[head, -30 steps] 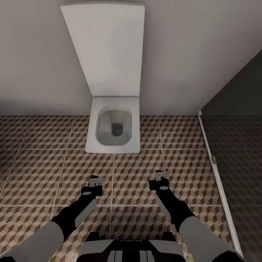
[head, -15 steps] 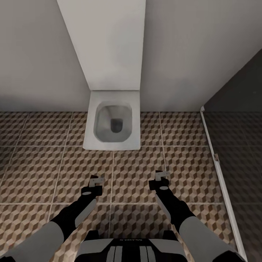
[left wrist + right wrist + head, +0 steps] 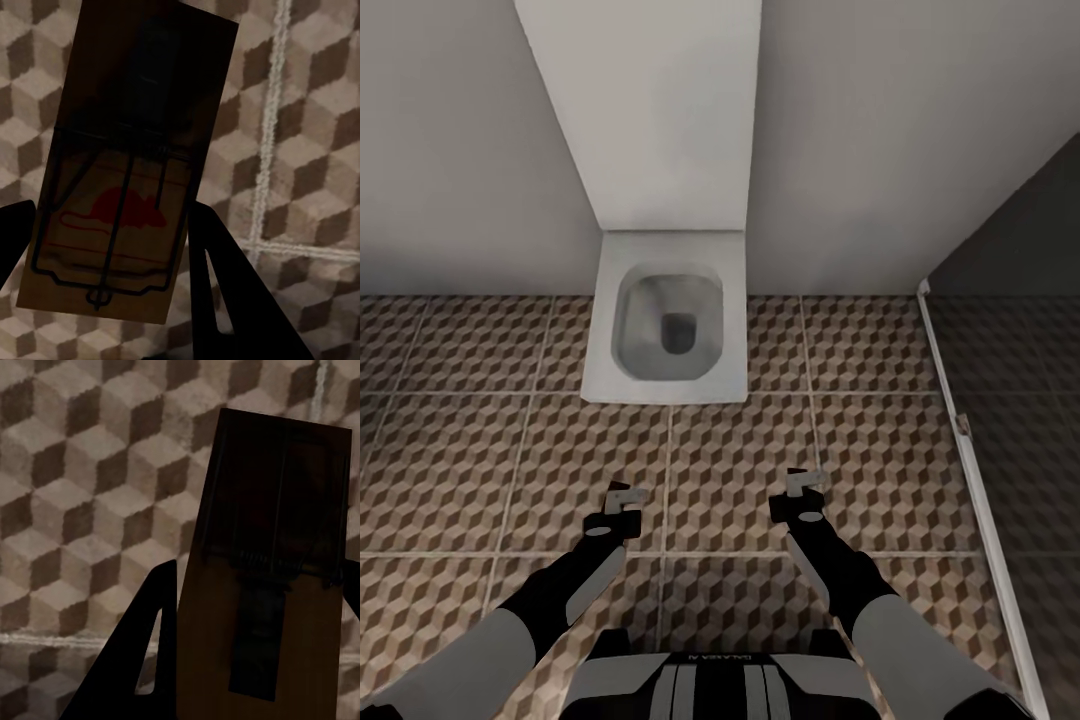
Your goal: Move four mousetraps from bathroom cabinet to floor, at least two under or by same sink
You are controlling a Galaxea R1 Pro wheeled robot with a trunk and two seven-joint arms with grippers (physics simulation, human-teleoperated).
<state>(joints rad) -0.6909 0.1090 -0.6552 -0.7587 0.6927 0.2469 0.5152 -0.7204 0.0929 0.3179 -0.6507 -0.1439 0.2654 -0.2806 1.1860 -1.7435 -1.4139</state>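
Both arms reach forward over the cube-patterned bathroom floor (image 3: 740, 450). My left gripper (image 3: 625, 497) is shut on a mousetrap (image 3: 127, 165), a flat brown wooden board with a dark wire bar and a red mouse print, held between the dark fingers (image 3: 225, 285) above the tiles. A second mousetrap (image 3: 270, 585) with a dark spring and bar sits in my right gripper (image 3: 805, 483), which is shut on it, one finger (image 3: 142, 660) showing beside the board. The cabinet, the sink and the other mousetraps are out of view.
A square white toilet (image 3: 668, 330) with its raised lid (image 3: 650, 110) stands against the pale wall straight ahead. At the right, a white threshold strip (image 3: 970, 450) borders the darker shower tiles (image 3: 1030, 420). Patterned floor tiles spread to both sides of the toilet.
The whole picture has shifted: the toilet and wall slid a little upward and leftward, so the camera moved. Both arms keep the same pose, each holding its mousetrap.
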